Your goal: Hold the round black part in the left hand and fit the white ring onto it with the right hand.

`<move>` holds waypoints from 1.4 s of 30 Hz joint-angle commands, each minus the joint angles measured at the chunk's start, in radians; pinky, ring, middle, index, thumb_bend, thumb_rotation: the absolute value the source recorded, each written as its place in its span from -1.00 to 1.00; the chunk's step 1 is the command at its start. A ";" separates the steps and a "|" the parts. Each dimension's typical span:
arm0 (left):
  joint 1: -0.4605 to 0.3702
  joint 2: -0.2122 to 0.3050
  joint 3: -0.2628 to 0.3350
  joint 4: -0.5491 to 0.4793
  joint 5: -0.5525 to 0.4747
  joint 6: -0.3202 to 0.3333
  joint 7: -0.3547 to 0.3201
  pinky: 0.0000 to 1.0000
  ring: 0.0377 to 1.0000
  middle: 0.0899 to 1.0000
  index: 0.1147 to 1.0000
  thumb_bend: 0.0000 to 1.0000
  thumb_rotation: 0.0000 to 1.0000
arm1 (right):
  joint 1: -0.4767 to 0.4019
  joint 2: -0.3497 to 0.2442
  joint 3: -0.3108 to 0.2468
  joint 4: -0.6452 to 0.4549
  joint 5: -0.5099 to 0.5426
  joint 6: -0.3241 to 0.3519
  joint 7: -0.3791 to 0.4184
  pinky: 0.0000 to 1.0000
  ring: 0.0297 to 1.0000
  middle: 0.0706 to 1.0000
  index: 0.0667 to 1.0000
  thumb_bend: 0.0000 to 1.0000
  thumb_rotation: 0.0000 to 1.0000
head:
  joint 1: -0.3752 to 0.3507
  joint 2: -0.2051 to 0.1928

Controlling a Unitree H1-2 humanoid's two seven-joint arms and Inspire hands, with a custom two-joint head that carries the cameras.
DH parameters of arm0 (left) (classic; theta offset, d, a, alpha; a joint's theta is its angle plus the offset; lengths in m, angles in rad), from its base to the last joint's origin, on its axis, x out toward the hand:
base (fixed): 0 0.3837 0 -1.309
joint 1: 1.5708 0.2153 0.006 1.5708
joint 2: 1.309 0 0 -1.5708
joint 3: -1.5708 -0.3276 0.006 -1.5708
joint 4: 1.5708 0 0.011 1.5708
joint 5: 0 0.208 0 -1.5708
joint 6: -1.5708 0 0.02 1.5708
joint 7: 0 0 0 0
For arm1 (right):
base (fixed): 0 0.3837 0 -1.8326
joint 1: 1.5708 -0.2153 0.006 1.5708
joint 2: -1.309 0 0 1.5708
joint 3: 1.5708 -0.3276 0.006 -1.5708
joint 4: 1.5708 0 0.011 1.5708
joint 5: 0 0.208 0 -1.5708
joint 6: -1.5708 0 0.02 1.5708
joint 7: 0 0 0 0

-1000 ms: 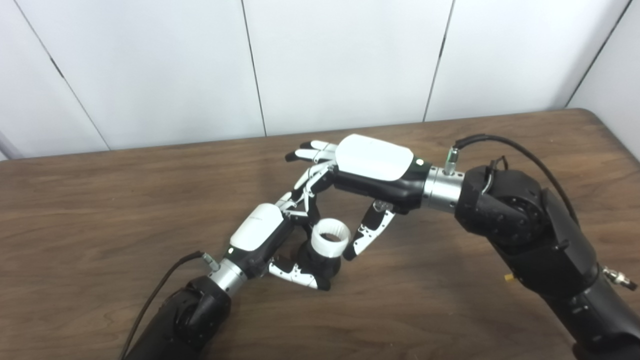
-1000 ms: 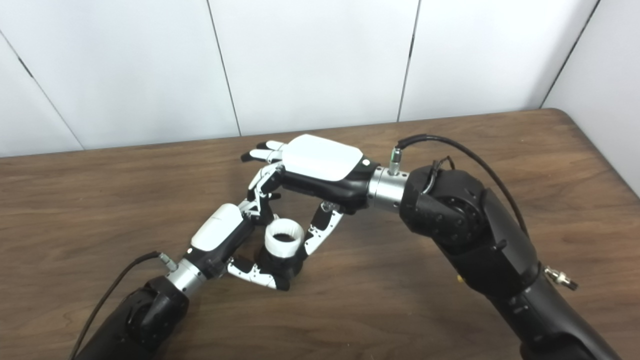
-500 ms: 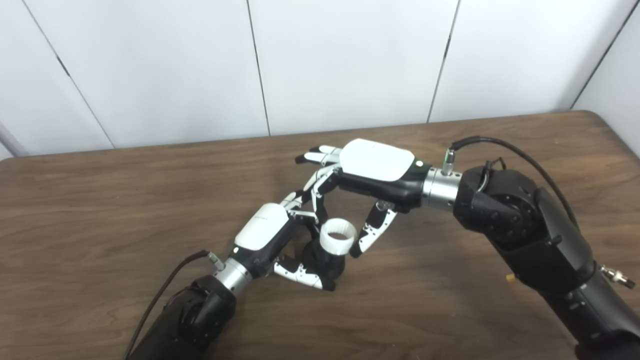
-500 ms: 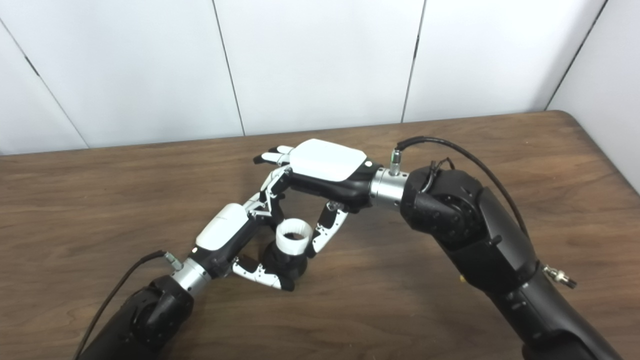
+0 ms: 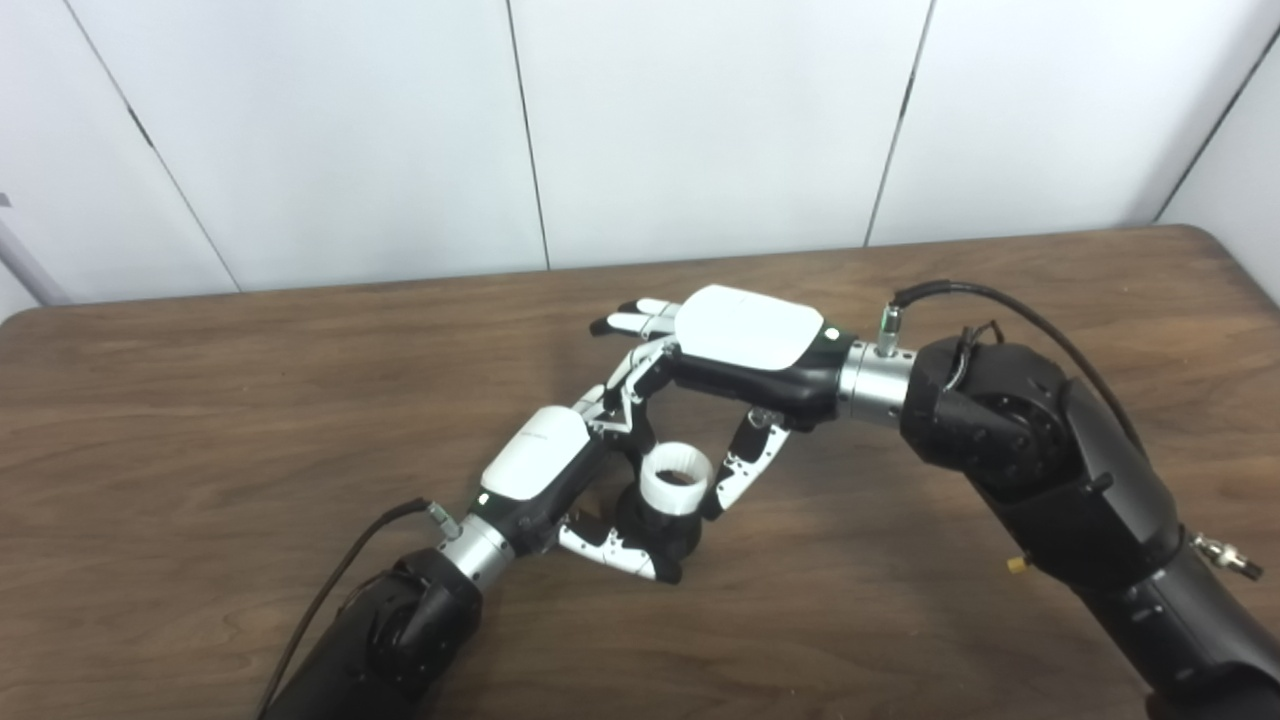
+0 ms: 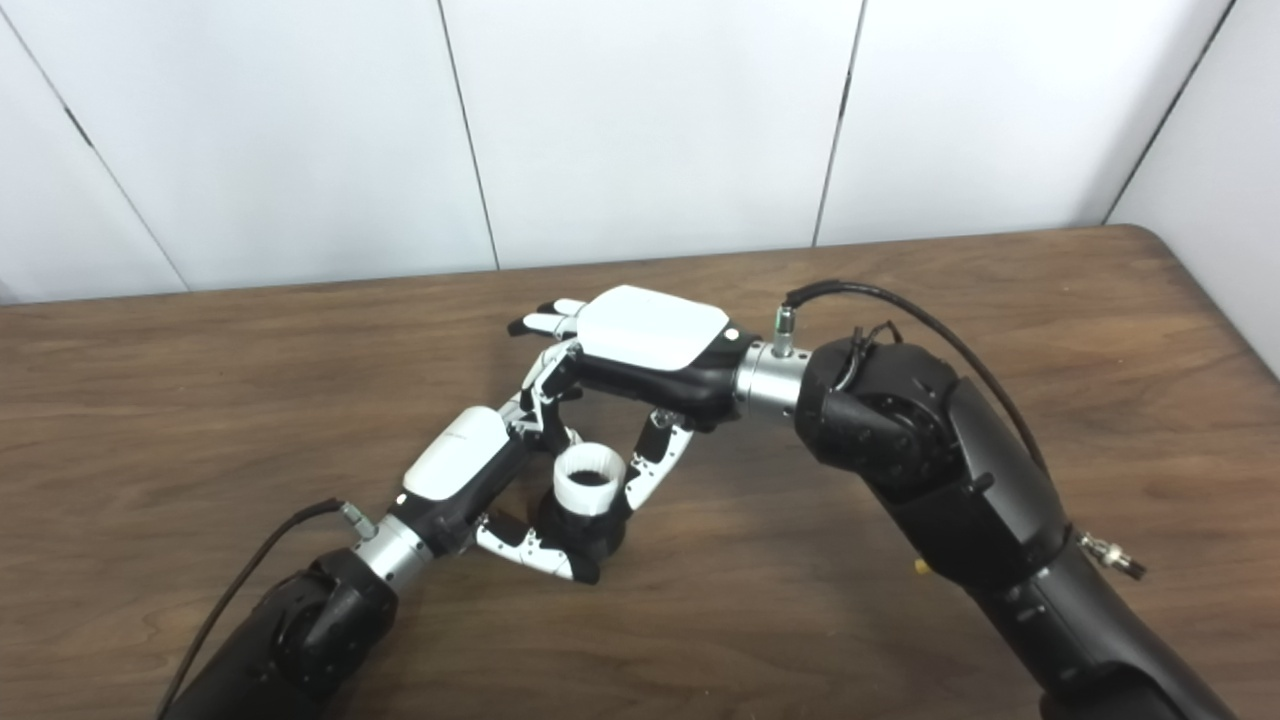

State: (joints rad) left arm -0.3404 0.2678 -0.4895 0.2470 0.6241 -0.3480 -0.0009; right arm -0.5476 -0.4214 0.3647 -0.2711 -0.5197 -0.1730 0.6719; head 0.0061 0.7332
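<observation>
Near the middle of the table (image 5: 200,400), the left eye view shows the left hand (image 5: 540,470) grasping the round black part (image 5: 665,530) low against the wood, thumb curled under it. One white ring (image 5: 676,478) sits on top of that part. The right hand (image 5: 745,345) arches above it, thumb touching the ring's right side and a bent finger at its far side; whether it truly pinches the ring I cannot tell, since the contact is partly hidden.

From the right eye view, the same single ring (image 6: 590,478) crowns the single black part (image 6: 590,530), with the left hand (image 6: 462,470) wrapped round the part and the right hand (image 6: 650,345) over it, other fingers stretched out flat.

To do this step well, I judge the left hand should keep the part steady and upright while the right presses the ring straight down, evenly, so it does not cock to one side.

Count: one ring, one black part, two hands.
</observation>
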 commanded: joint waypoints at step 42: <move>0.048 -0.001 -0.038 -0.006 0.026 -0.009 -0.065 1.00 0.91 0.41 -0.17 0.05 -0.88 | -0.013 0.015 -0.008 0.032 -0.120 -0.272 -0.203 1.00 0.94 0.42 -0.12 0.05 -0.72 | 0.013 -0.016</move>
State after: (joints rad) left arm -0.3135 0.2683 -0.4912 0.2231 0.6238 -0.3610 -0.0005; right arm -0.5324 -0.4063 0.3711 -0.2292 -0.6443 -0.4132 0.5081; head 0.0184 0.7164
